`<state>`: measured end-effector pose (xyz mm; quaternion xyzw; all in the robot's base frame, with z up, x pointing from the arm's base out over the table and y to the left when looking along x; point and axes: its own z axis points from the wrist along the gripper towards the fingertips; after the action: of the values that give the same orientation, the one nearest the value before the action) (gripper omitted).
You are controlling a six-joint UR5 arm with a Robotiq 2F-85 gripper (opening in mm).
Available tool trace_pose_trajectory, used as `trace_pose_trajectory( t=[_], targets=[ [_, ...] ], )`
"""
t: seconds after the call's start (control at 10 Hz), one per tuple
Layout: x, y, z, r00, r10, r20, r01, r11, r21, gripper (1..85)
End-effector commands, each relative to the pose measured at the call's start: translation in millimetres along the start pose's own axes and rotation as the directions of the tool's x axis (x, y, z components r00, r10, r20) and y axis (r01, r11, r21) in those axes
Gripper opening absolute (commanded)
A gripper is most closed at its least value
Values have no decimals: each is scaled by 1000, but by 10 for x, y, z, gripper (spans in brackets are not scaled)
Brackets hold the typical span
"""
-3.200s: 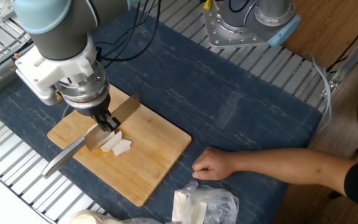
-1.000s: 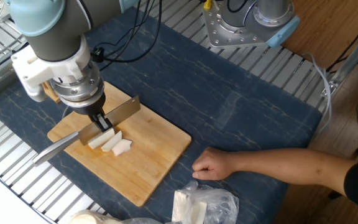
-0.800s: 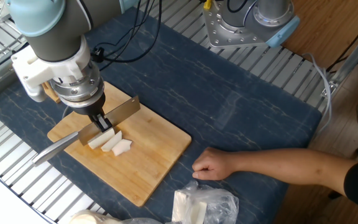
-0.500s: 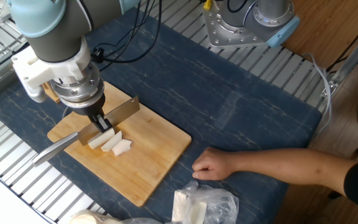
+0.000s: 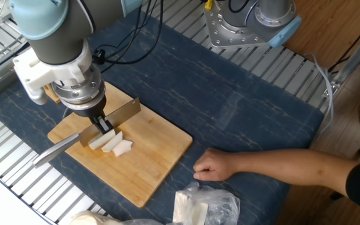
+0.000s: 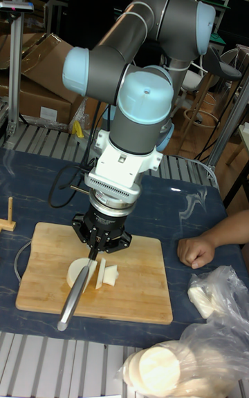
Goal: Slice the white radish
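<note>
In the fixed view, left of centre, the knife (image 5: 86, 129) is held clamped in the gripper (image 5: 102, 122), shifted leftward from seconds ago and now steady, blade set into the white radish (image 5: 110, 142) on the cutting board (image 5: 158, 156). In the tall view, two slices are seen already parted, lower centre; another cut is judged underway.

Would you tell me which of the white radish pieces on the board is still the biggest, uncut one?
The large rounded piece left of the knife held by the pincer; the others are thin slices on the blade's right.
</note>
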<state>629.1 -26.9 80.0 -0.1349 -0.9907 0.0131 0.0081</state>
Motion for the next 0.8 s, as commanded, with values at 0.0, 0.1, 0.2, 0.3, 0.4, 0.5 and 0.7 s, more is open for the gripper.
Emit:
trace_pose_trajectory(
  t=[0.0,0.1,0.2,0.3,0.4,0.5,0.7],
  targets=[
    [-20,-16,47,1000,-7,3,7,1000,-12,10],
    [-36,-15,63,1000,-7,7,7,1000,-10,10],
    [-54,-3,79,1000,-6,11,6,1000,-11,10],
    [-67,8,92,1000,-6,17,6,1000,-14,10],
    [-70,13,101,1000,-6,18,6,1000,-16,10],
    [-92,19,126,1000,-7,24,8,1000,-18,10],
    [-107,23,154,1000,-6,28,6,1000,-14,10]
  ],
)
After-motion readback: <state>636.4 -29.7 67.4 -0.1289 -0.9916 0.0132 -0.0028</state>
